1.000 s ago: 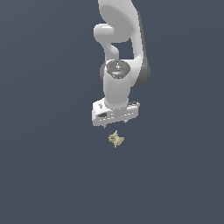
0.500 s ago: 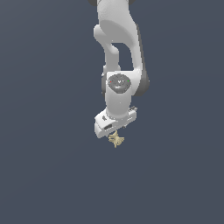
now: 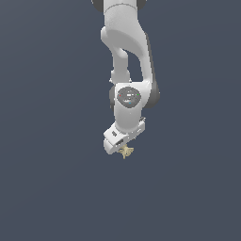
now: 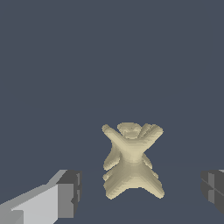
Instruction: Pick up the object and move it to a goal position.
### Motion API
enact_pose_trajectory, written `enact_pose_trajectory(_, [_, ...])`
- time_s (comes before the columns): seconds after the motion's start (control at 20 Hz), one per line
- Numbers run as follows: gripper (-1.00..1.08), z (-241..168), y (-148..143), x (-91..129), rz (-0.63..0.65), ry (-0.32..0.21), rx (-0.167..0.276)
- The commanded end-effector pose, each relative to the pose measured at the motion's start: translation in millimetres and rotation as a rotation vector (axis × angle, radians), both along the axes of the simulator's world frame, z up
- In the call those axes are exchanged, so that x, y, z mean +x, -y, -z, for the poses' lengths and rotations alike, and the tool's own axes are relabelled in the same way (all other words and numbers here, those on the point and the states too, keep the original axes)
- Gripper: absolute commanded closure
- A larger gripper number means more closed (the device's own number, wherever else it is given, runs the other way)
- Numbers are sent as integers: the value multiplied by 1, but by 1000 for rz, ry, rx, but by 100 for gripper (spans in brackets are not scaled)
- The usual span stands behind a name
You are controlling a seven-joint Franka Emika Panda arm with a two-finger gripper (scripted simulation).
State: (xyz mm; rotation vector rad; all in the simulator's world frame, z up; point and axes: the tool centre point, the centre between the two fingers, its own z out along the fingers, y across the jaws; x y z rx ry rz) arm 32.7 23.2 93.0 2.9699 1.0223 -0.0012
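The object (image 3: 125, 151) is a tiny tan-yellow piece with short spiky prongs, lying on the dark grey floor just under the white arm's hand. In the wrist view the object (image 4: 131, 161) sits between my two fingers, with a clear gap on each side. One finger pad (image 4: 71, 193) and the other finger pad (image 4: 213, 191) stand far apart, neither touching it. My gripper (image 4: 142, 192) is open around the object. In the exterior view the gripper (image 3: 121, 146) is tilted and hides its own fingertips.
A plain dark grey surface (image 3: 52, 188) fills both views. The white arm (image 3: 127, 56) rises from the gripper to the frame's upper edge.
The arm has come down and tilted, bringing the hand from above the object to right over it. The object has stayed in place.
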Motion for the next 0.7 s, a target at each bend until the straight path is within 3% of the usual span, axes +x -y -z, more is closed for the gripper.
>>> enact_pose_trajectory(0.0, [-92,2,0,1,-15,1,1])
enact_pose_trajectory(0.35, [-92,8,0,1,-14,0,1])
enact_pose_trajectory(0.65, [-92,39,0,0,-17,0,1])
